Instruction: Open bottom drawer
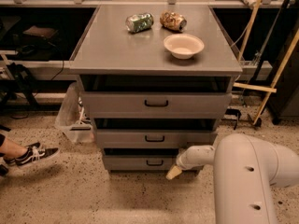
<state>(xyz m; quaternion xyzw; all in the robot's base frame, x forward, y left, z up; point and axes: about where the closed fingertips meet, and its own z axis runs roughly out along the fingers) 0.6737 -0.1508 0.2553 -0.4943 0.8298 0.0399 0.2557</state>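
A robot's pale claw (174,172) is hovering low at the near right of a grey cabinet, just right of the black handle (154,162) on the bottom drawer (135,163), the lowest of three. Whether the claw is clenched or released cannot be told. The drawer is showing only a dark slit above its front, so the pull looks barely begun, with the handle apparently not yet gripped. Lying on the tabletop (112,45) are two crushed cans, a green can (139,22) and a brown can (173,21), beside one bowl (183,45).
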